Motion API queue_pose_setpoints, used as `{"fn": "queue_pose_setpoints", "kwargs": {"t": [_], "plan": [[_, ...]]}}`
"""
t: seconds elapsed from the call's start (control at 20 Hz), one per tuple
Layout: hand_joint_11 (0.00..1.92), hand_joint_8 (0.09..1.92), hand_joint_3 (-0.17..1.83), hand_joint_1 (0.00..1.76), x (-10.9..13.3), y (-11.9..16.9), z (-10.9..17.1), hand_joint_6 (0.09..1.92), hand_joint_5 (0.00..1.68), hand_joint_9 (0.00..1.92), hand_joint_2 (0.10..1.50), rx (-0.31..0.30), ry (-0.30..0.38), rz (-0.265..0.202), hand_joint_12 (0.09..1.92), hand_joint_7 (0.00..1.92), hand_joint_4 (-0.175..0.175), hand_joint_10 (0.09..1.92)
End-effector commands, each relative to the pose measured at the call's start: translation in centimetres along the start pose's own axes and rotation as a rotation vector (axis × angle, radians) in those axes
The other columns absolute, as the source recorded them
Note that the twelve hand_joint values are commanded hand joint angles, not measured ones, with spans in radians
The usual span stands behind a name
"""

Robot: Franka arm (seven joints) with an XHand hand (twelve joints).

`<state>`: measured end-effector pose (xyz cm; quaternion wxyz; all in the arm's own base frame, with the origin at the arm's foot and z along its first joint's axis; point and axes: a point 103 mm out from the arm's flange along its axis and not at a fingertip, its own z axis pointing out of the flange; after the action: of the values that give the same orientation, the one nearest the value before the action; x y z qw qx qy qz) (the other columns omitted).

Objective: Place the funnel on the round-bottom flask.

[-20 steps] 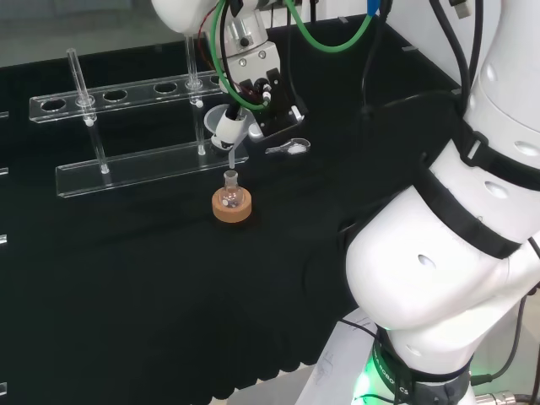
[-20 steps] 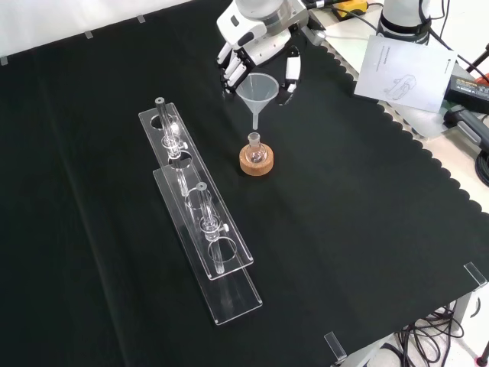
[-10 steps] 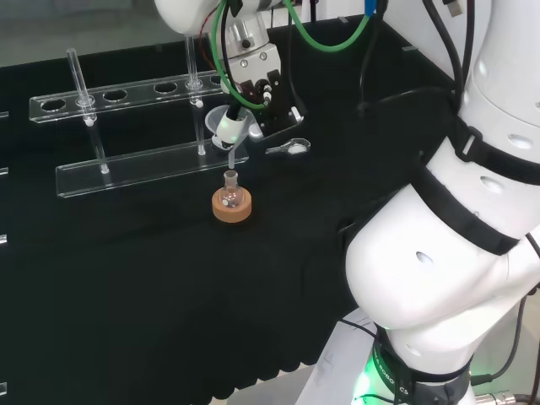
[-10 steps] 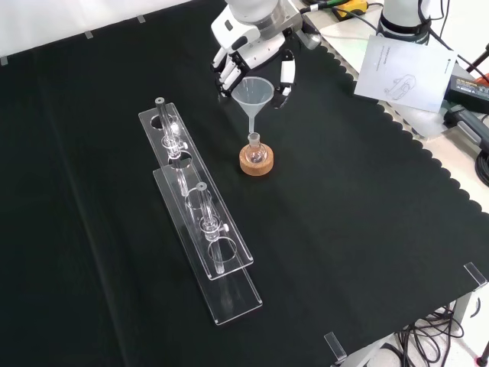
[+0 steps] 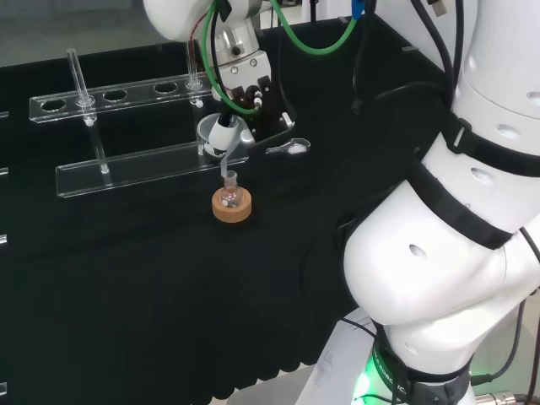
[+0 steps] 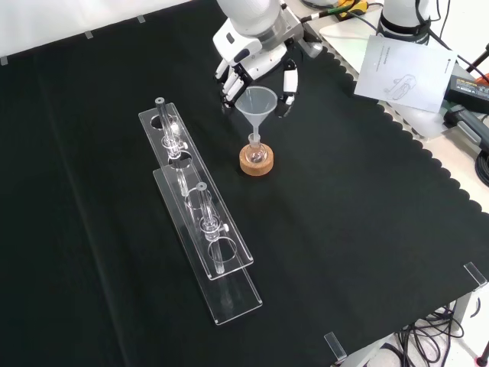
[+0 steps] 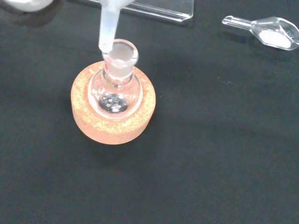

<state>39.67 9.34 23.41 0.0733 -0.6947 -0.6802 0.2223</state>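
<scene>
Lower than a second ago: the hand point(image 6: 256, 57) at the top centre of the front view, fingers curled round the rim of the clear funnel point(image 6: 257, 103) and gripping it. Stem tip now down at the mouth of the round-bottom flask point(image 6: 255, 151), where a clear gap separated the two a second back. In the wrist view, funnel stem point(image 7: 108, 25) meeting the left edge of the flask's lip point(image 7: 120, 52), slightly off the centre of the opening; whether inside the neck or only touching the rim, impossible to tell. Flask upright in its cork ring point(image 6: 256, 160), centre of the front view, unmoved on the black worktop point(image 6: 359, 229). In the head view, same pairing left of centre: funnel point(image 5: 216, 135) directly above flask point(image 5: 229, 192). Clear rack point(image 6: 200, 222) to the left in the front view and small clear scoop point(image 5: 289, 148) just right of the hand in the head view, both untouched.

Judged from this: approach finished, insertion begun but not complete. Likely still needed: a small centring correction, a further descent until the cone seats on the neck, then release. Risk of tipping the flask if pushed off-centre.
</scene>
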Motion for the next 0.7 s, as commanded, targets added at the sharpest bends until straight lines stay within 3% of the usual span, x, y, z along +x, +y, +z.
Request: {"fn": "queue_pose_setpoints", "kwargs": {"t": [0.05, 0.35, 0.7], "plan": [[0.52, 0.78, 0.58, 0.81, 0.07, 0.48, 0.75, 0.62, 0.57, 0.99, 0.76, 0.022, -0.017, 0.021, 1.32, 0.64, -0.07, 0.57], [0.52, 0.78, 0.58, 0.82, -0.69, -0.09, 0.11, 0.62, 0.57, 0.99, 0.76, -0.001, 0.007, 0.031, 1.33, 0.64, -0.07, 0.57], [0.52, 0.78, 0.58, 0.82, -0.42, 0.21, 1.03, 0.63, 0.58, 0.99, 0.76, 0.026, -0.006, 0.024, 1.33, 0.63, -0.069, 0.57]]}}
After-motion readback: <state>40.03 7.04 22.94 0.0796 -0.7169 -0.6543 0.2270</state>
